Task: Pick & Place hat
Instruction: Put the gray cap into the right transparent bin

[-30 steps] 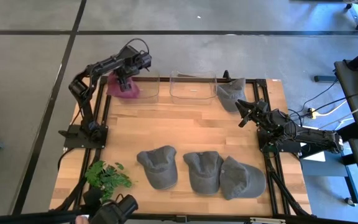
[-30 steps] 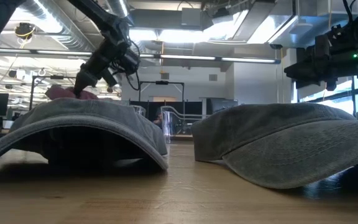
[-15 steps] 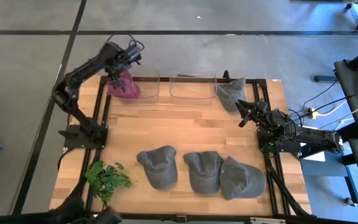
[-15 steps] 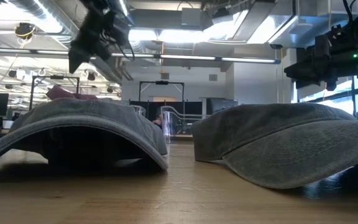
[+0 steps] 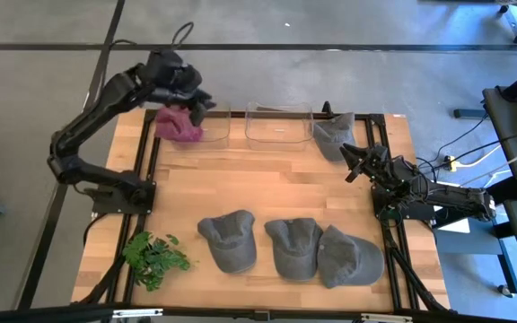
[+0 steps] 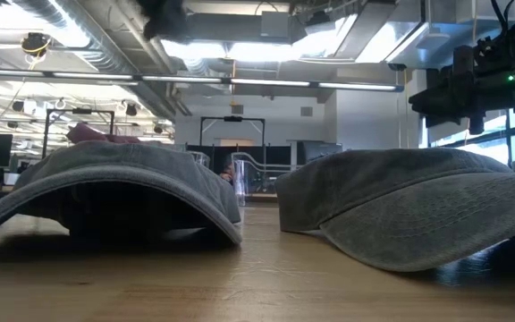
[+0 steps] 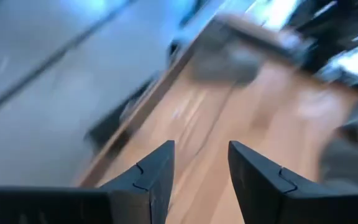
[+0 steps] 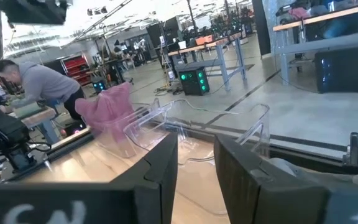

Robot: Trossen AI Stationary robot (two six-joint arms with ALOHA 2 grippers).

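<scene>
So the bench (image 5: 267,193) is a wood top in a black frame, and most of the action is along its near edge: three grey hats in a row. The left hat (image 5: 230,240) sits a bit apart. The middle hat (image 5: 293,246) and right hat (image 5: 349,256) are touching or overlapping, can't tell which.

A fourth grey hat (image 5: 332,136) lies at the far right corner, just beside an empty clear bin (image 5: 278,126). The other clear bin (image 5: 206,124), toward the far left corner, already has a pink hat (image 5: 179,123) in it.

The left gripper (image 5: 189,90) hangs over that far left edge, above the pink hat, fingers spread with nothing between them in the wrist view.

The right gripper (image 5: 355,162) waits by the right edge, also spread and empty.

Key bit for whatever comes next, just my guess: the near-edge hats lie well apart from both claws. The left hat's long axis runs near-to-far with its brim toward the near edge, so the left arm looks like the natural one for it.
</scene>
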